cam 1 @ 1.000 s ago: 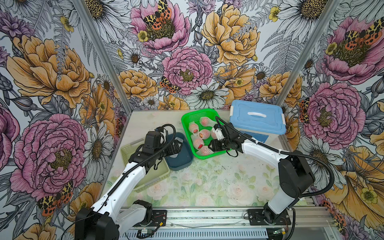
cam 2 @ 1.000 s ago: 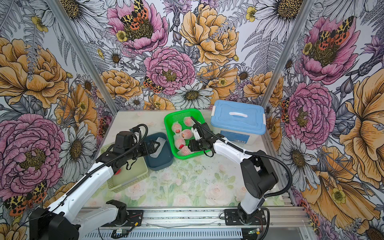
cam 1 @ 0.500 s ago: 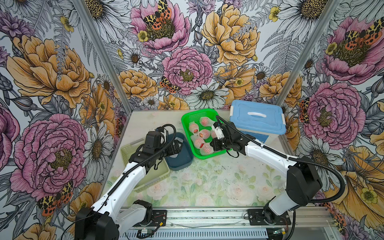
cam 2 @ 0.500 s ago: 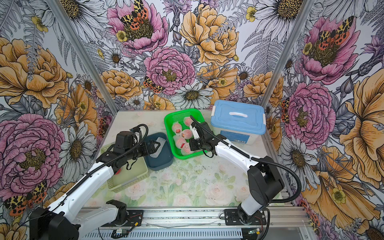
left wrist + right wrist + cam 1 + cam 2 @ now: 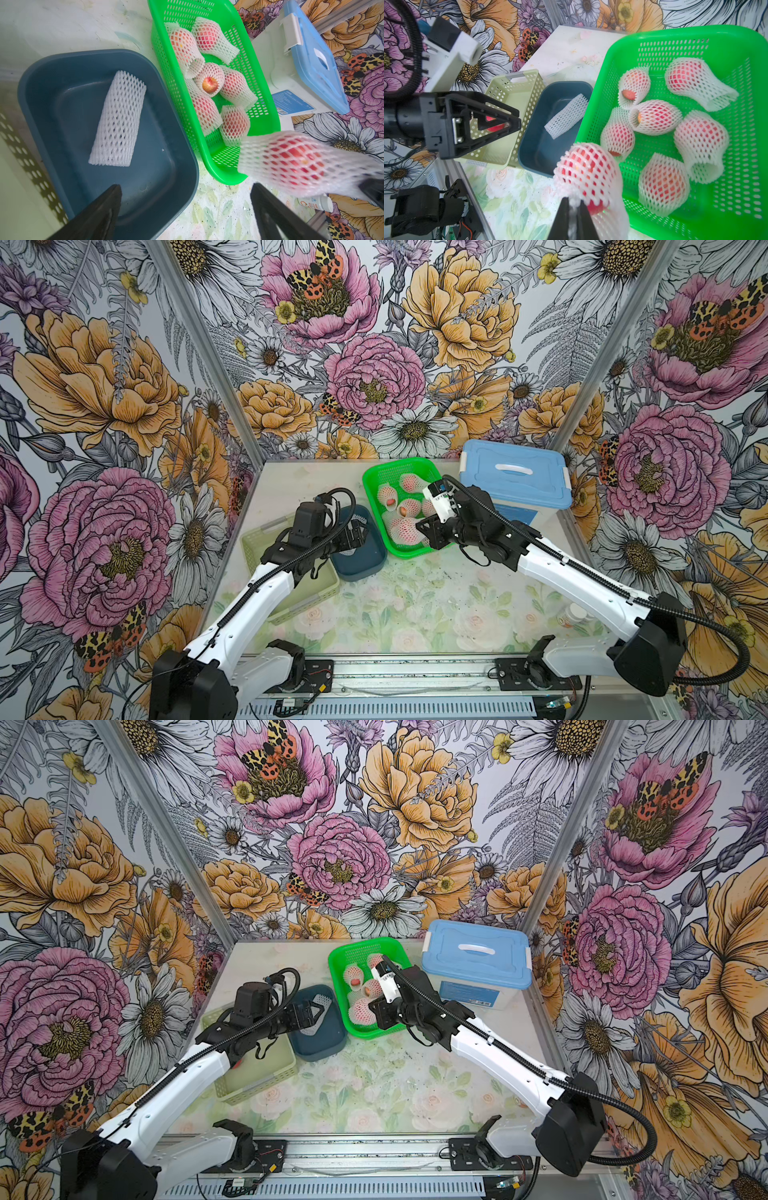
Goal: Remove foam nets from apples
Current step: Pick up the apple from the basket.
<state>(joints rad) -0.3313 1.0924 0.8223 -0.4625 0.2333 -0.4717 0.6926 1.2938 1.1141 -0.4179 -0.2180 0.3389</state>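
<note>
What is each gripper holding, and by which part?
The right gripper pinches the loose end of the foam net around an apple; the open left gripper holds nothing.

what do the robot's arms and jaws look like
The left arm and right arm match: white link shells, black joints and wrists. A ribbed black hose runs along each, and a white block sits on each wrist. The jaws are black triangular open frames.

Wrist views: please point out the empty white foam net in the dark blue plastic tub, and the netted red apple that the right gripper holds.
Empty white foam net (image 5: 118, 120): left wrist view, middle of the sleeve.
Netted red apple (image 5: 586, 172): right wrist view, its round middle.
</note>
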